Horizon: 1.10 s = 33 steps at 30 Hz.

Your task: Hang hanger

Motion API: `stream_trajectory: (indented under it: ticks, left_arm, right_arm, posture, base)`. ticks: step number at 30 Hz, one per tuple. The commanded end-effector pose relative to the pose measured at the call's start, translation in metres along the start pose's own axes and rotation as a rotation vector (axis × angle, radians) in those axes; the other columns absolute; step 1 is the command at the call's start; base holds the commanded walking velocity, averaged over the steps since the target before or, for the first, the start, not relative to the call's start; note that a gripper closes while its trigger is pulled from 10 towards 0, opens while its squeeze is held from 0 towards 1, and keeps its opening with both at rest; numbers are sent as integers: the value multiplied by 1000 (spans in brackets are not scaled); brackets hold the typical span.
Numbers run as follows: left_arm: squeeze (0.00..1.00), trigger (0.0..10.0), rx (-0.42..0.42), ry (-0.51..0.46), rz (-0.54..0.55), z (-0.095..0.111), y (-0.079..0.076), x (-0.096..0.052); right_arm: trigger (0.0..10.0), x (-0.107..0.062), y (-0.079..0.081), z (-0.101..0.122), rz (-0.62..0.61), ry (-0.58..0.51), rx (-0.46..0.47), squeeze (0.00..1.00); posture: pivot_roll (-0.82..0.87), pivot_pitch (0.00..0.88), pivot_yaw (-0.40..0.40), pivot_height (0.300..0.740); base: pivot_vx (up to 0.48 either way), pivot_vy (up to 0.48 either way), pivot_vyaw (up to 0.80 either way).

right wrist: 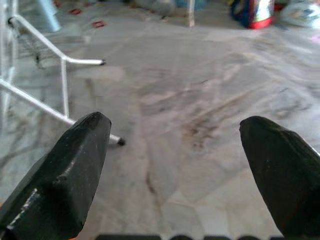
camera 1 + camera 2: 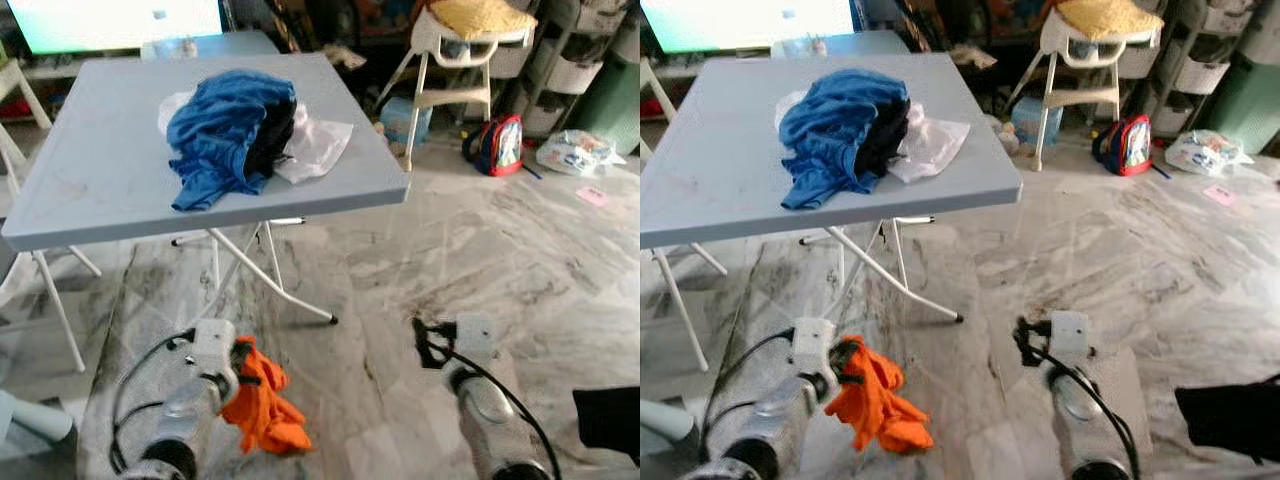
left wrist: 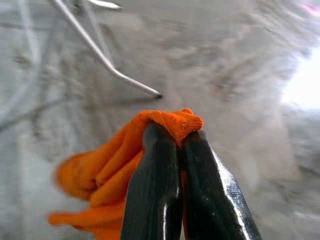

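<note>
The robot's left hand (image 3: pixel 172 145) pinches a crumpled orange cloth (image 2: pixel 262 400), its two black fingers (image 3: pixel 152 190) pressed together with a fold of the fabric bulging out just past their tips. The rest of the cloth hangs loose below the hand, above the grey marble floor (image 2: pixel 480 250).

The right hand (image 1: pixel 175 170) holds nothing, its fingers spread wide apart with bare floor between them; it is held higher than the left hand, well apart from it.

Ahead of both hands, and nearer the left one, stands a grey folding table (image 2: pixel 90 170) on white metal legs (image 2: pixel 270 275). On the table lies a heap of blue clothing (image 2: pixel 225 130) over a dark garment, touching a piece of clear plastic (image 2: pixel 320 145). Whether a hanger lies in that heap cannot be told.

Farther off, beyond the right hand, are a white high chair (image 2: pixel 450 60), a red backpack (image 2: pixel 497 143) and a plastic bag (image 2: pixel 578 152).
</note>
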State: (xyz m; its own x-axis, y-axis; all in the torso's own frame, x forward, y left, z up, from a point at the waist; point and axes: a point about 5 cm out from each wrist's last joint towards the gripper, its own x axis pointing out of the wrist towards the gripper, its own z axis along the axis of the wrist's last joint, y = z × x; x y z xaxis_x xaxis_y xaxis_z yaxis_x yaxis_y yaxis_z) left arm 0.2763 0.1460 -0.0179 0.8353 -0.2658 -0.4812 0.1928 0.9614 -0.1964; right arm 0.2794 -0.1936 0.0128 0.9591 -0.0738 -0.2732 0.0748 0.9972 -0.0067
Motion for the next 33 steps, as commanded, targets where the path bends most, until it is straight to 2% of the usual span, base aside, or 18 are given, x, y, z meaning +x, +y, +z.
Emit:
stream_trajectory:
  ticks: [1,6,12,14,24,33]
  left_arm:
    - [0,10000,29,-4,-3,6,6,0]
    - [0,10000,63,2,-58,9,-2,3]
    - [0,10000,66,-15,-67,19,-4,7]
    - [0,10000,54,-27,-61,25,-4,9]
    - [0,10000,74,-25,-86,27,-8,11]
    - [0,10000,87,-2,-110,21,-13,11]
  right_arm:
    - [10000,1,6,9,-2,-52,-9,0]
    - [10000,0,7,16,-17,-104,15,0]
    - [10000,4,15,20,-19,-102,46,0]
    - [10000,4,20,26,-4,-124,27,0]
    - [10000,-1,13,31,-27,-160,50,0]
    - [10000,-5,13,36,-55,-187,93,0]
  posture:
    - [-10,103,-17,740]
    - [-5,96,-6,740]
    - [-24,73,10,740]
    - [-36,64,18,740]
    - [-52,80,18,740]
    - [-73,82,38,740]
  base:
    - [0,0,0]
    - [0,196,0]
    - [0,339,0]
    - [0,343,0]
    - [0,457,0]
    - [0,443,0]
